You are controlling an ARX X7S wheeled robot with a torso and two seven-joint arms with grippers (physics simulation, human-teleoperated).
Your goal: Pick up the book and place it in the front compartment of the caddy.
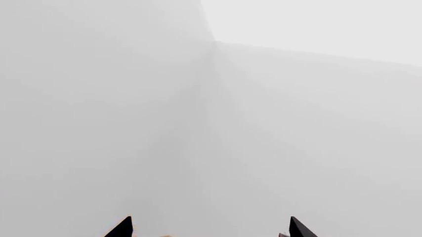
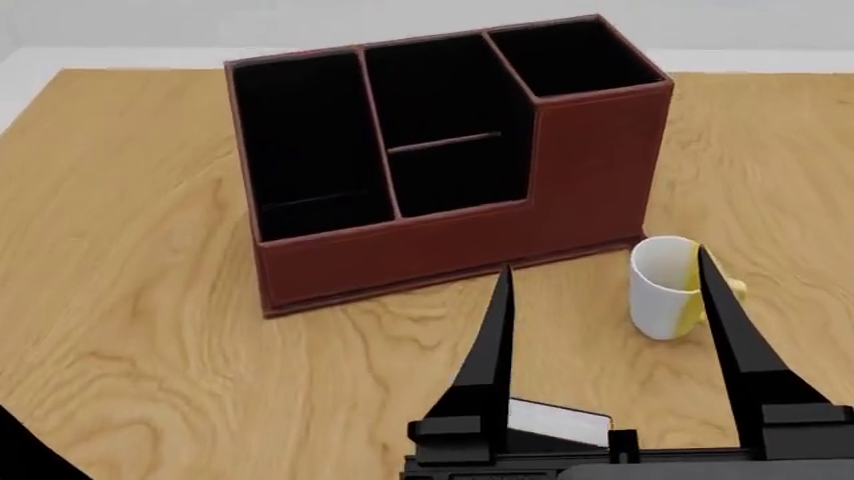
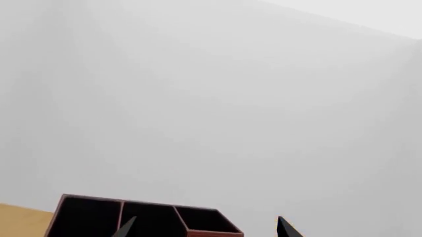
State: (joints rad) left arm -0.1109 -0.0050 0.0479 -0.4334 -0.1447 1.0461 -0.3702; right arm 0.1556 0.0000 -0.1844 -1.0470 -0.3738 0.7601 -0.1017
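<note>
Right gripper [image 2: 603,290] was spread wide and empty, raised near the caddy [image 2: 454,240]; book [image 2: 558,422] stood upright on the table [image 2: 134,300] beneath it, nearer the robot than the caddy. Risk: thin slab slipping, or striking the adjacent mug [image 2: 663,288]. Left gripper [image 1: 209,228] also spread, empty

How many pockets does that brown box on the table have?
4. In the caddy: a tall wide pocket at the left, a middle section split by a thin bar into a back pocket and the low front compartment, and a tall square pocket at the right.
</note>
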